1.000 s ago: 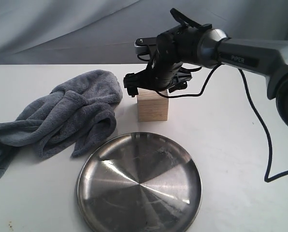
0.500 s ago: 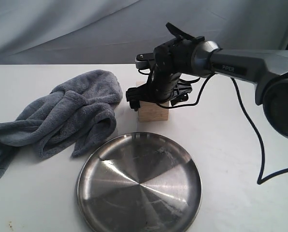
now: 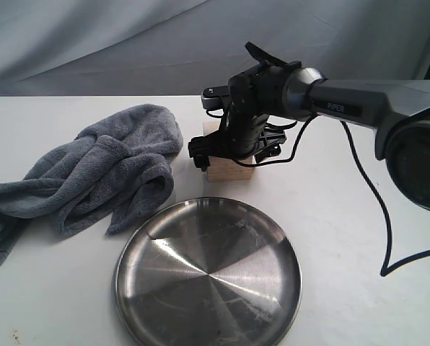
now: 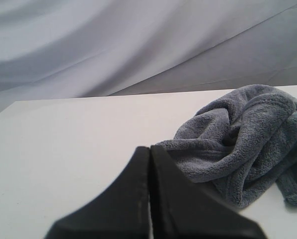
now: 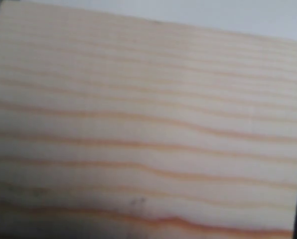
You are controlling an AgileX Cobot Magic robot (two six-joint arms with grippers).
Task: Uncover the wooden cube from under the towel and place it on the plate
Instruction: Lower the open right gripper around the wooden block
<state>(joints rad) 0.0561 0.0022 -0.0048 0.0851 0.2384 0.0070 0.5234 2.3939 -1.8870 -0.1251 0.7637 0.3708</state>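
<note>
The pale wooden cube [image 3: 228, 171] stands uncovered on the white table, just behind the steel plate [image 3: 208, 274]. My right gripper [image 3: 233, 151] is down over the cube's top, open, with one finger on each side of it. In the right wrist view the cube's grained face [image 5: 148, 124] fills almost the whole picture. The blue-grey towel [image 3: 99, 173] lies crumpled to the left of the cube, not touching it. My left gripper [image 4: 150, 149] is shut and empty, well above the table beside the towel [image 4: 243, 139]. The exterior view does not show it.
The right arm [image 3: 374, 104] reaches in from the right, and its black cable [image 3: 377, 209] hangs down to the table. A grey cloth backdrop [image 3: 128, 43] closes off the far edge of the table.
My right gripper has come down over the cube, so its fingers now straddle the block and hide the top. The cube, towel and plate have not moved.
</note>
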